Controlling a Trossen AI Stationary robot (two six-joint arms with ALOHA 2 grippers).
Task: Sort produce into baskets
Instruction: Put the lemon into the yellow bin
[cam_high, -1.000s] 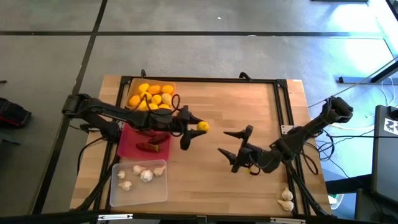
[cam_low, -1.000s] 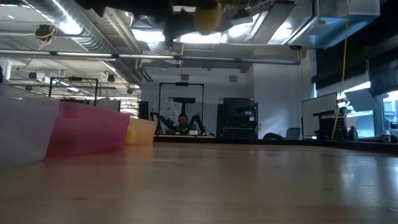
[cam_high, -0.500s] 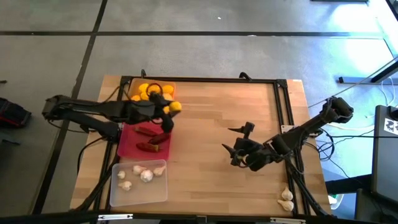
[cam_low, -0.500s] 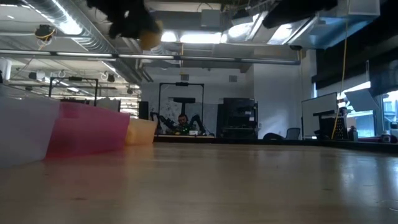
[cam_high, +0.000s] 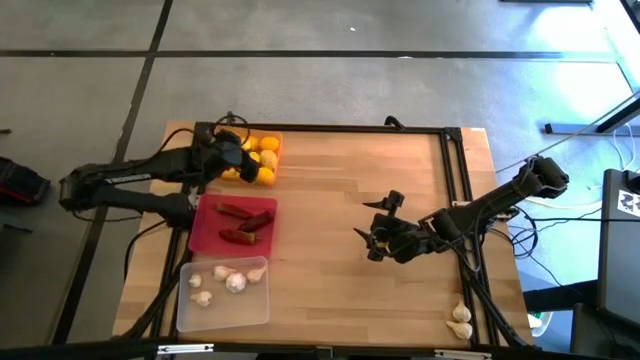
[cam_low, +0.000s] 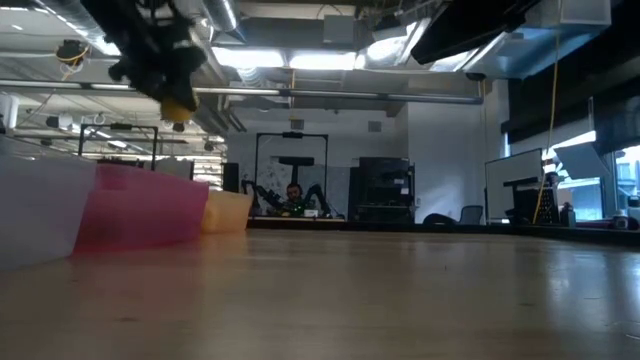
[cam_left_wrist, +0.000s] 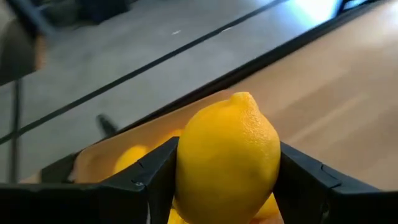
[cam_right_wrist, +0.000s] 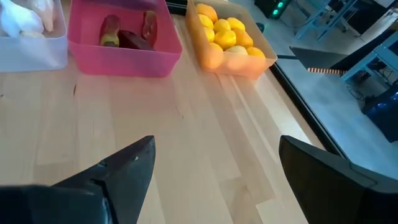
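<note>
Since half a second ago, your left gripper (cam_high: 232, 152) has carried the lemon (cam_left_wrist: 227, 155) leftward and now hangs over the orange basket (cam_high: 272, 139) at the far left of the table (cam_high: 340, 190). A second ago that same fruit was out over the bare wood near the middle. Your right gripper (cam_high: 377, 228) has barely shifted, staying above the open boards right of centre.

Look at the left wrist view: both fingers (cam_left_wrist: 146, 180) press the lemon's flanks, closed onto it and nothing else. Its long axis runs across the line between the fingers, with the pointed nub aimed away from the wrist. In the low view it shows as a yellow blob under the dark gripper, well above the baskets.

You can see the right gripper's fingers (cam_right_wrist: 127, 165) spread wide apart with nothing between them.

Other lemons (cam_high: 262, 158) fill the orange basket. Dark red peppers (cam_high: 245, 222) lie in the red-pink one, mostly lengthwise across it. Garlic bulbs (cam_high: 232, 280) sit in the clear basket (cam_high: 188, 318), and two more bulbs (cam_high: 461, 320) rest on the table's near right corner.
</note>
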